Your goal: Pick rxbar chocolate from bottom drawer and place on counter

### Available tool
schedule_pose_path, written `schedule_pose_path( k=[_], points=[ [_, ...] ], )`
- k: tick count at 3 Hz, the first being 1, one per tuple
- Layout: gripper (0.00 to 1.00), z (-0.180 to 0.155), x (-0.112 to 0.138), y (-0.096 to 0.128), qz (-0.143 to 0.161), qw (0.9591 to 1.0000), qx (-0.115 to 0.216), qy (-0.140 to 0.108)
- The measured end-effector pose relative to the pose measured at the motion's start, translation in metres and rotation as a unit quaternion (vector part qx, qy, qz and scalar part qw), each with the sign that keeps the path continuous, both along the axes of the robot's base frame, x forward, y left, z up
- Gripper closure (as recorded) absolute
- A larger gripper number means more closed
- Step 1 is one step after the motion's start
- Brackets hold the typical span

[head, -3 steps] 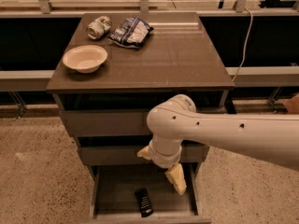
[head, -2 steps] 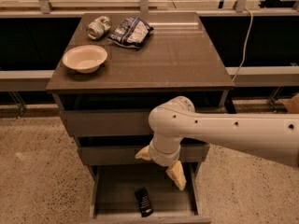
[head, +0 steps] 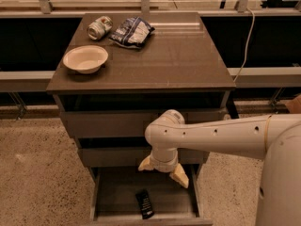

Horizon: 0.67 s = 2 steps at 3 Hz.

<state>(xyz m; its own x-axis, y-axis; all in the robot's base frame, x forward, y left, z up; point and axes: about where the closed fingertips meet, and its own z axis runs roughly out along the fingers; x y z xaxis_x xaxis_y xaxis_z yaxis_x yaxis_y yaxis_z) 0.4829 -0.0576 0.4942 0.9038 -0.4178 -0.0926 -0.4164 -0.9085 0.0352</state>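
Observation:
The rxbar chocolate (head: 145, 204), a slim black bar, lies flat near the front middle of the open bottom drawer (head: 108, 197). My gripper (head: 163, 170) hangs over the drawer's back right part, above and to the right of the bar, not touching it. Its two cream fingers are spread apart with nothing between them, so it is open. My white arm reaches in from the right, crossing the fronts of the upper drawers. The brown counter (head: 178, 60) tops the cabinet.
On the counter's left stand a cream bowl (head: 85, 59), a crushed can (head: 99, 27) and a blue-white snack bag (head: 132, 31). The two upper drawers (head: 103, 124) are pushed in. Speckled floor lies to the left of the cabinet.
My gripper has shifted down over the drawer. The bar has not moved.

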Motion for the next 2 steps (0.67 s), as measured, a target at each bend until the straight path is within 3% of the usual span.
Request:
schedule_pose_path(
  k=[1, 2],
  points=[
    [0.0, 0.001, 0.0, -0.001, -0.001, 1.0, 0.0, 0.0],
    [0.0, -0.015, 0.001, 0.016, 0.034, 0.9985, 0.044, -0.005]
  ],
)
